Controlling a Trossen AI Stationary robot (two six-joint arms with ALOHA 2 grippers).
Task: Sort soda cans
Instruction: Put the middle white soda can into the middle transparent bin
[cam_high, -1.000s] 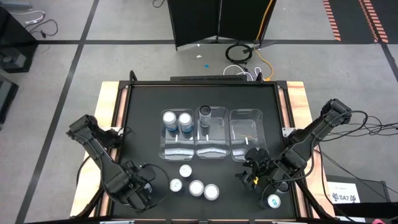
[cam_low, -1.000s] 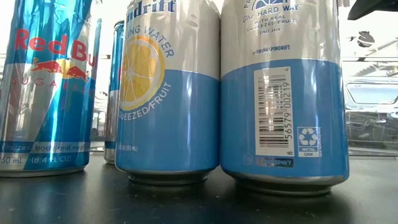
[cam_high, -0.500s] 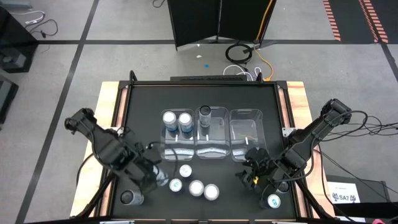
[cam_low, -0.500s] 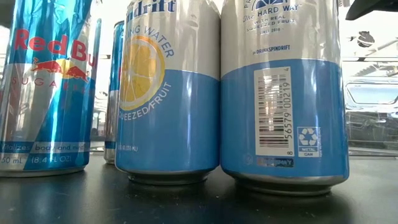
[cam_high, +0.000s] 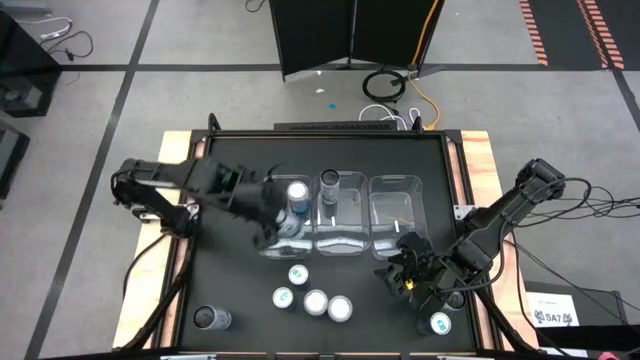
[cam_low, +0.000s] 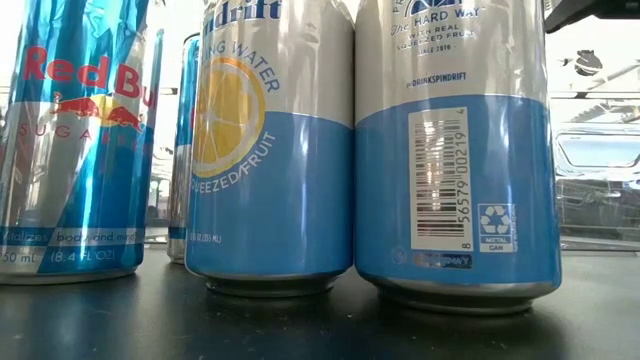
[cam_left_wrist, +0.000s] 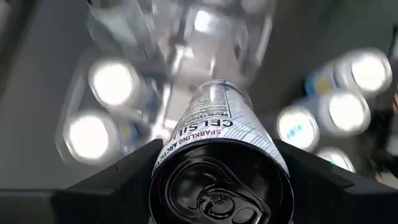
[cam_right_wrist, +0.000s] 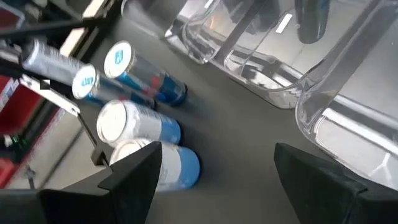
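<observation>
- Clear plastic bins (cam_high: 395, 225), three in a row, are the landmark; the left gripper (cam_high: 275, 222) hangs over the leftmost, clamped round a white Celsius can (cam_left_wrist: 217, 134).
- Risk, as I judge it: that bin already holds two cans (cam_high: 298, 195), so a drop could clip their smooth round tops and topple.
- Right gripper (cam_high: 408, 275), jaws apart and empty, waits near the rightmost bin.
- Four loose cans (cam_high: 315, 301) stand just before the bins.

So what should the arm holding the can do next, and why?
Probably lower it into a bin. The left gripper grips a Celsius can above the clear bins, near the left one, which holds a can already.
</observation>
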